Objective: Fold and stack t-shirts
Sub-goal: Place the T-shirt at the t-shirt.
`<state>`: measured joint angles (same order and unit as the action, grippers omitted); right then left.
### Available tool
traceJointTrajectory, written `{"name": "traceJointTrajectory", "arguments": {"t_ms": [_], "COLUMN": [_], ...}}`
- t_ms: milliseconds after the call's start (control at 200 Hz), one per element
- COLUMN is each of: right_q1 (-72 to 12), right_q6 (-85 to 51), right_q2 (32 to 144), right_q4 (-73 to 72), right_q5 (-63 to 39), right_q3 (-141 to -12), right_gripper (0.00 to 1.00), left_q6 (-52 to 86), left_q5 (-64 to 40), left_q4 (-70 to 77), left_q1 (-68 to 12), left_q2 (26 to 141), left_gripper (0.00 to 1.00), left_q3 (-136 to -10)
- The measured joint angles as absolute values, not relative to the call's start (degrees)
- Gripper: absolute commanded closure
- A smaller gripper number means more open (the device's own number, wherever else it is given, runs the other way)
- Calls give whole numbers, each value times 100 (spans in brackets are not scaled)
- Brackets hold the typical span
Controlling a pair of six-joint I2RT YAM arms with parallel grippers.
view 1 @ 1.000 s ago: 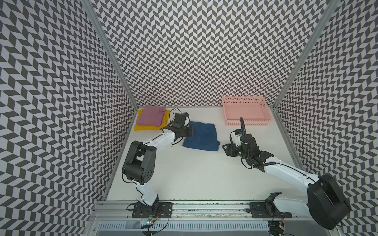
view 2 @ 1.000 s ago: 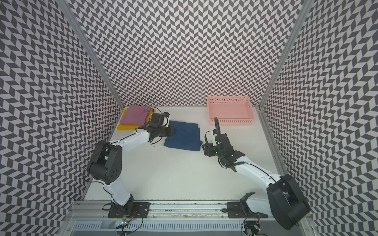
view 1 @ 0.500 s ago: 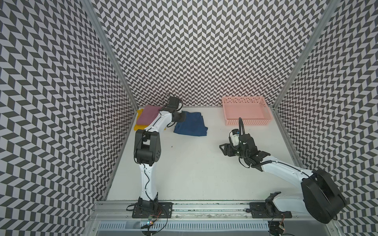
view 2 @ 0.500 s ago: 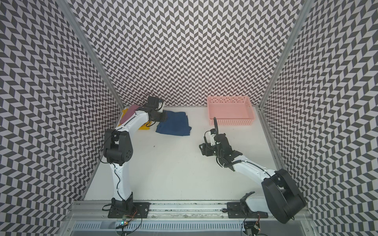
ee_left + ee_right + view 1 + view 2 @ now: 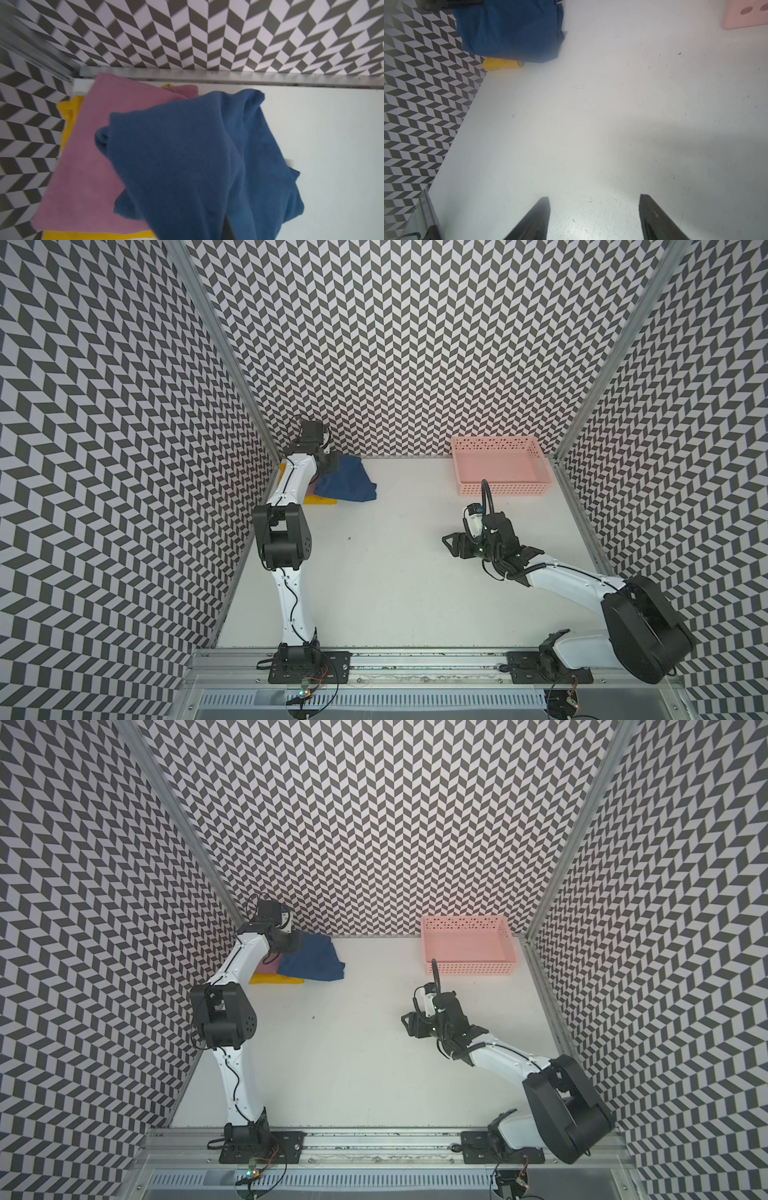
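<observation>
Holding: left gripper (image 5: 329,462) pinched shut on a raised corner of the navy t-shirt (image 5: 348,486), at the back-left corner of the table (image 5: 395,593).
Navy t-shirt: soft matte knit, bunched into a loose drape with rounded folds. In the left wrist view it (image 5: 187,166) covers part of the stack and reaches past it over bare table.
Mauve-pink t-shirt (image 5: 89,158): folded into a flat rectangle of slightly fuzzy cloth, lying on the yellow one and partly under the navy.
Yellow t-shirt (image 5: 67,116): folded, lowest layer, only its edges showing around the pink.
Basket (image 5: 498,488): pale pink rigid plastic, rectangular, walls dotted with round holes, at the back right, well apart from the shirts.
Right gripper (image 5: 593,199): 2 dark tapered fingers spread wide with nothing between them, over bare table.
Table: smooth white, lightly scuffed.
Change over 1 second: the navy shirt lay flat on the table beside the stack, and it is now drawn onto the stack. The left arm has swung toward the corner. The right gripper has shifted only slightly, its jaws as wide as before.
</observation>
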<state>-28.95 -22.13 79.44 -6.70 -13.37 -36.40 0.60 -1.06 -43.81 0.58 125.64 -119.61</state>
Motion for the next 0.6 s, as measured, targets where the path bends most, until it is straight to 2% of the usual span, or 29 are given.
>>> {"name": "traceJointTrajectory", "arguments": {"t_ms": [210,601], "right_q1": [-2895,-2895], "right_q6": [-2231,-2233], "right_q2": [8165,8495], "right_q4": [-692,-694], "right_q5": [-1398,-1481], "right_q3": [-3642,-3861], "right_gripper": [32,33], "left_q6": [-163,-292], "left_q5": [183,517], "left_q4": [-4598,-4718], "left_q1": [19,373], "left_q2": [13345,13498], "left_gripper": [100,100], "left_q3": [-13225,-13419]}}
